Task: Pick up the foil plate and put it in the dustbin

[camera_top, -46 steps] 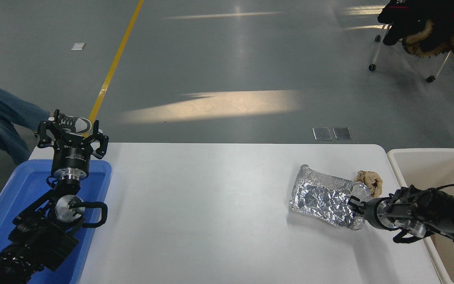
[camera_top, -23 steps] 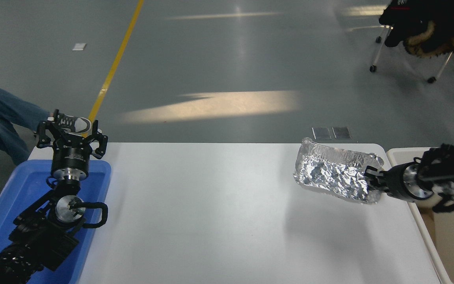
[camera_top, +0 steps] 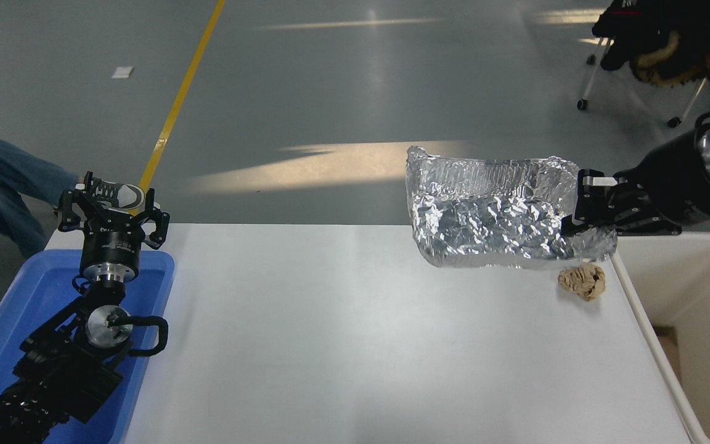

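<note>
The foil plate, shiny and crinkled, hangs in the air above the table's far right part, tilted with its open side toward me. My right gripper comes in from the right edge and is shut on the plate's right rim. The dustbin, an off-white tub, stands just off the table's right edge, below and to the right of the gripper. My left gripper is parked over the blue tray at the lower left, open and empty.
A small crumpled brown paper wad lies on the white table near its right edge, under the plate. A blue tray sits at the left. A person's jeans leg and shoe show at far left. A chair stands at top right.
My right gripper has lifted the foil plate off the table, high up and toward the far side. The brown paper wad is uncovered again. The left arm has not moved.
</note>
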### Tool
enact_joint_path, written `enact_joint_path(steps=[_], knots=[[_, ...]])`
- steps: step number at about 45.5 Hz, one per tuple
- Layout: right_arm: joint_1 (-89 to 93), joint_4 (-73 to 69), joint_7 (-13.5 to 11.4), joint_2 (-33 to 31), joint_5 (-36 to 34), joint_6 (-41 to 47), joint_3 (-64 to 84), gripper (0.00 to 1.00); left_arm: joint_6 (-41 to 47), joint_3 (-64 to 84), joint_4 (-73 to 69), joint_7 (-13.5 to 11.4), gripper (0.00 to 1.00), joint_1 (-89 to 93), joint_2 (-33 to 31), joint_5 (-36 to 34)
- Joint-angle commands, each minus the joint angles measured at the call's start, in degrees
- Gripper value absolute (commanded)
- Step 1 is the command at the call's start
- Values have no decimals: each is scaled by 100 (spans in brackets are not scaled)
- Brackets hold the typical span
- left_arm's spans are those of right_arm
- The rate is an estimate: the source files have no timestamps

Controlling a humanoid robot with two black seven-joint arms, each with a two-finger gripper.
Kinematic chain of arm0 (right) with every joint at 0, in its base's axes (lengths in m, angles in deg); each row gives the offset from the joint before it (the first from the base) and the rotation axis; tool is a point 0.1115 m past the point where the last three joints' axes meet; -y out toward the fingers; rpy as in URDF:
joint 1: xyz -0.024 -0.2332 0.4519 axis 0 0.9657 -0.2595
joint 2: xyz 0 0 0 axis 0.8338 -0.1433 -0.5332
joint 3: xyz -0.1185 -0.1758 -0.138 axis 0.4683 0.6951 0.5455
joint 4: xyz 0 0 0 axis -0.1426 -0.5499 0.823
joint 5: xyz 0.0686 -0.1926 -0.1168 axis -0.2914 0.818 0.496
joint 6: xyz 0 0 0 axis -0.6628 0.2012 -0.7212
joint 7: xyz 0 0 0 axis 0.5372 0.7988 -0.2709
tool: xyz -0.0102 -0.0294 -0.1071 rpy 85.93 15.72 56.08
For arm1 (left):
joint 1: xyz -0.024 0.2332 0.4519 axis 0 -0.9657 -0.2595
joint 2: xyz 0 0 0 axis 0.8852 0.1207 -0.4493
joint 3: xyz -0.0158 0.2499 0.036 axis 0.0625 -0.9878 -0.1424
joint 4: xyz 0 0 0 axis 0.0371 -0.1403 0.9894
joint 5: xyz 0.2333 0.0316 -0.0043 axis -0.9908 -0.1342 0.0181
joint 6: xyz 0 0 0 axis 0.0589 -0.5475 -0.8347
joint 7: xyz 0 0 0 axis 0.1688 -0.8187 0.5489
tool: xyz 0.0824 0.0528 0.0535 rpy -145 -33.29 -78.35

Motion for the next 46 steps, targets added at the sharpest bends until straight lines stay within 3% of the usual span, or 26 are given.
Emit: enact_joint_path(steps=[1, 8, 16, 22, 33, 40, 46], knots=[[-528, -109, 49, 23, 4, 436, 124, 0, 0, 7, 0, 0, 99, 0, 0, -1], [349, 142, 6, -91, 101, -257, 572, 0, 0, 7, 0, 0, 99, 0, 0, -1], [2448, 1328, -12, -556, 75, -1645, 749, 0, 0, 7, 0, 0, 99, 0, 0, -1], [3847, 2251, -21, -1022, 13, -2200, 433, 0, 0, -2, 0, 0, 99, 0, -8, -1], [7124, 4554, -12, -1761, -408, -2262, -1921, 0, 0, -2, 9, 0, 99, 0, -8, -1], [9146, 6118, -12, -1682, -514, -2280, -3319, 0, 0, 7, 0, 0, 99, 0, 0, -1], [10588, 7401, -12, -1208, -751, -2280, -4576, 0, 0, 7, 0, 0, 99, 0, 0, -1]])
